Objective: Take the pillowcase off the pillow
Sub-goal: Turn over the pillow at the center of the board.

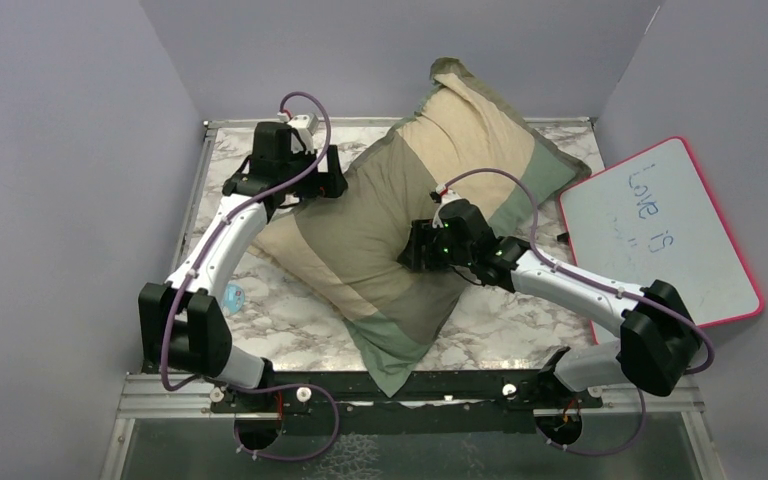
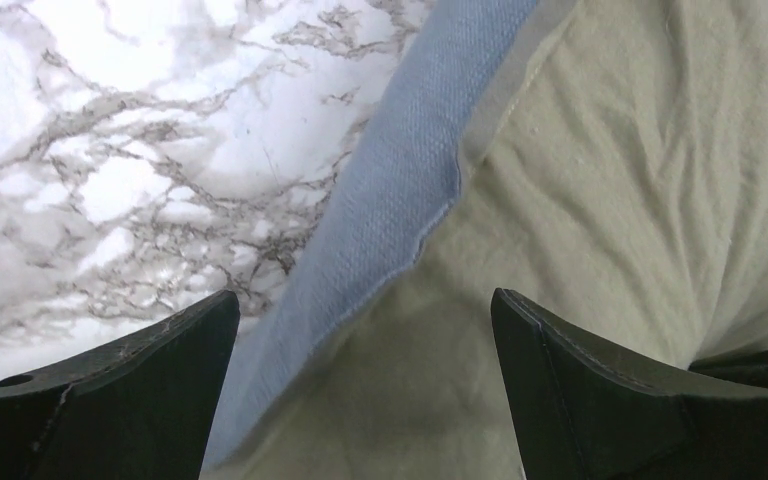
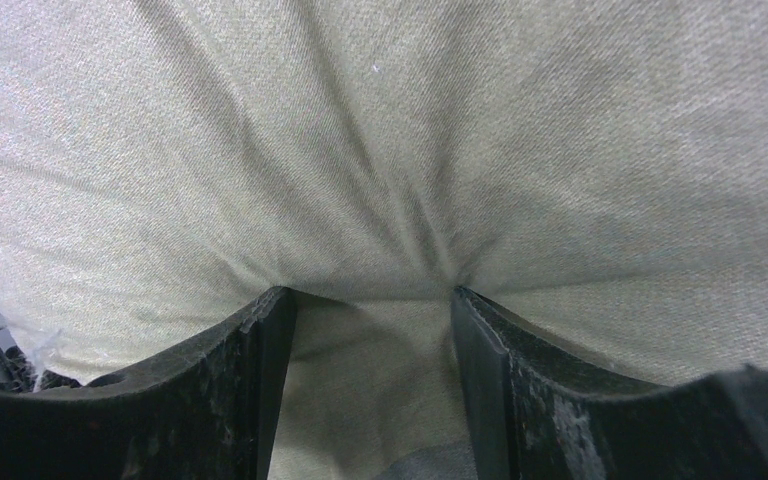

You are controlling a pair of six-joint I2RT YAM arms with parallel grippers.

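The pillowcase (image 1: 390,220) lies diagonally across the marble table (image 1: 290,320), olive, cream and sage blocks facing up, fully stuffed. The white pillow is hidden inside it. My left gripper (image 1: 335,180) stands open at the case's far left edge. In the left wrist view the left gripper (image 2: 365,295) straddles the grey-blue hem (image 2: 390,200) and the olive cloth (image 2: 610,200). My right gripper (image 1: 415,250) presses into the middle of the case. In the right wrist view the right gripper (image 3: 370,292) has a fold of olive pillowcase (image 3: 380,150) bunched between its fingers, with wrinkles running to the tips.
A pink-rimmed whiteboard (image 1: 660,230) leans at the table's right side. A small blue object (image 1: 235,295) lies on the marble by the left arm. Grey walls close in the left, back and right. Bare marble (image 2: 110,150) shows left of the hem.
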